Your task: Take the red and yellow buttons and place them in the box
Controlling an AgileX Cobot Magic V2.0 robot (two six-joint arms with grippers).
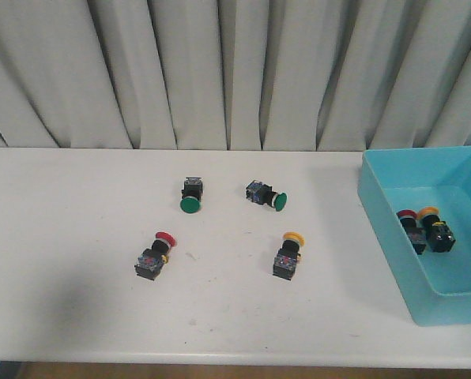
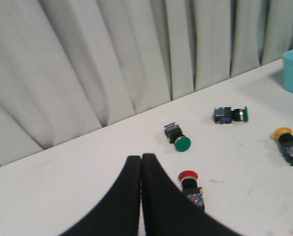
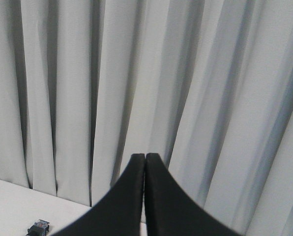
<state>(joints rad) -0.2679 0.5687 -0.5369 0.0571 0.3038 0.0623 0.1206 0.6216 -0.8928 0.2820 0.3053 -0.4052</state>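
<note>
Both of my end effectors are pressed together with nothing between the fingers: the left end effector (image 2: 141,160) hangs over the worktop (image 1: 62,260), and the right end effector (image 3: 145,158) is raised, facing mostly the grey curtain (image 1: 220,71).

Four buttons lie loose on the worktop. The red button (image 1: 153,254) is on its side toward the left front, and in my left wrist view it sits just beside the fingers. The yellow button (image 1: 288,254) lies toward the middle, well apart from the red one.

Behind them, nearer the curtain, lie two green buttons: one (image 1: 190,195) with its cap facing forward, the other (image 1: 266,195) on its side with its cap pointing toward the box. Both stand clear of the red and yellow ones, and none touch.

The box (image 1: 393,229) sits at the right end of the worktop. Inside it, a second red button (image 1: 410,227) and a second yellow button (image 1: 435,229) lie close together near its left wall.
</note>
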